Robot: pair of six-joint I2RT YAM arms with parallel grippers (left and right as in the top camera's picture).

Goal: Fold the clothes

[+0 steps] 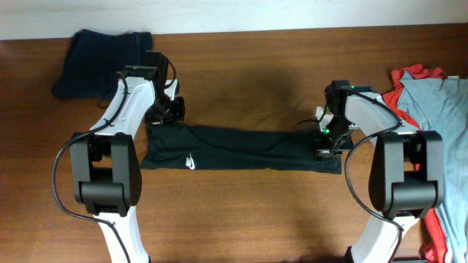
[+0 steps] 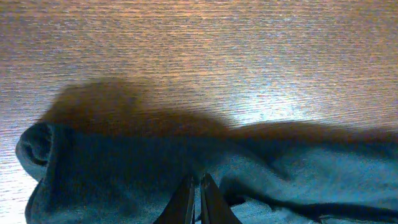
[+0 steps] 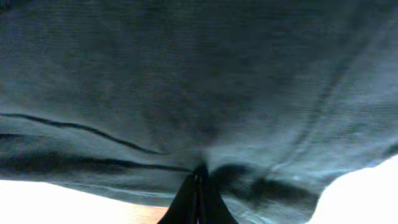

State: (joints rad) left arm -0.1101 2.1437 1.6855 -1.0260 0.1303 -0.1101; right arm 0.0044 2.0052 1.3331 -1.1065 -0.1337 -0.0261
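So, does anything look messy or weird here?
Nothing's broken or spilled. The only messy bit: the red garment and grey-blue garment lie crumpled at the table's right side, while the black T-shirt is a neat long strip.

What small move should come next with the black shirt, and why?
Probably open both grippers and let go of the strip where it lies. The black T-shirt lies as a long narrow strip across the table, with jaws shut on each end, so the strip can be released as laid.
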